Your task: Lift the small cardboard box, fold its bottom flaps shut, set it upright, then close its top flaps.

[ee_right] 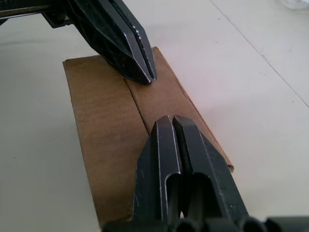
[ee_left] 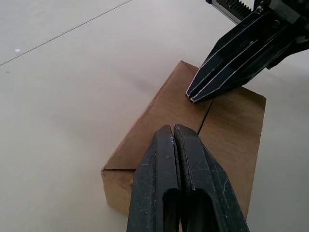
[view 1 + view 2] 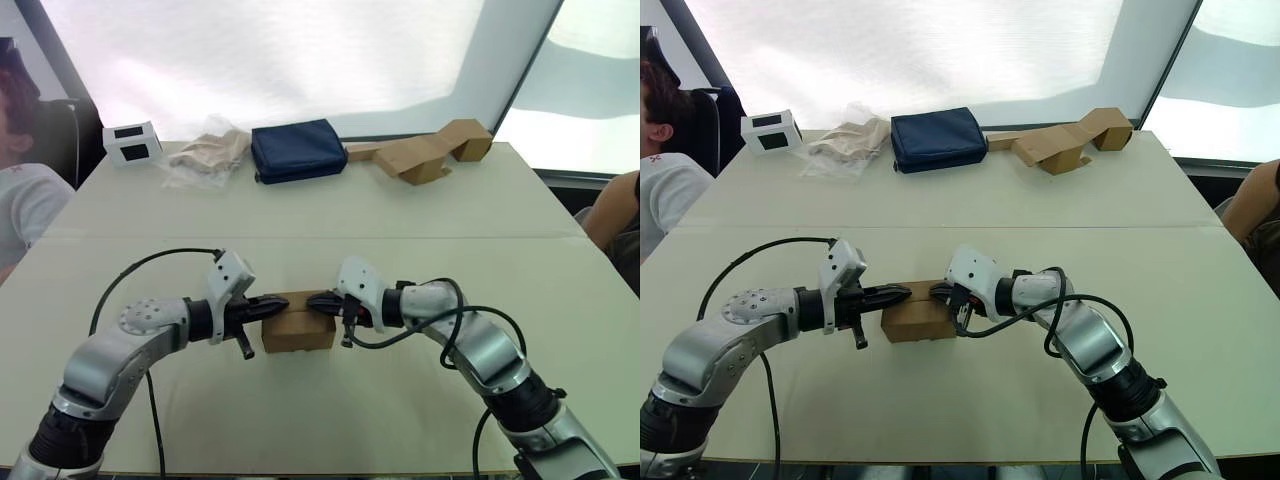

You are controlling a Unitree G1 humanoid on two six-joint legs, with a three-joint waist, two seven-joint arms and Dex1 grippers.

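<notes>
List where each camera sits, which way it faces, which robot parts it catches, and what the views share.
Left and right eye views: head camera, looking forward and down at the table; both arms show.
Left wrist view: along the shut left gripper onto the small cardboard box.
Right wrist view: along the shut right gripper at the same box.
Shared: the box's folded flaps; each wrist view catches the other gripper.

small cardboard box: was matt brown cardboard
left gripper fingers: were scuffed black plastic
table: was smooth, matt
</notes>
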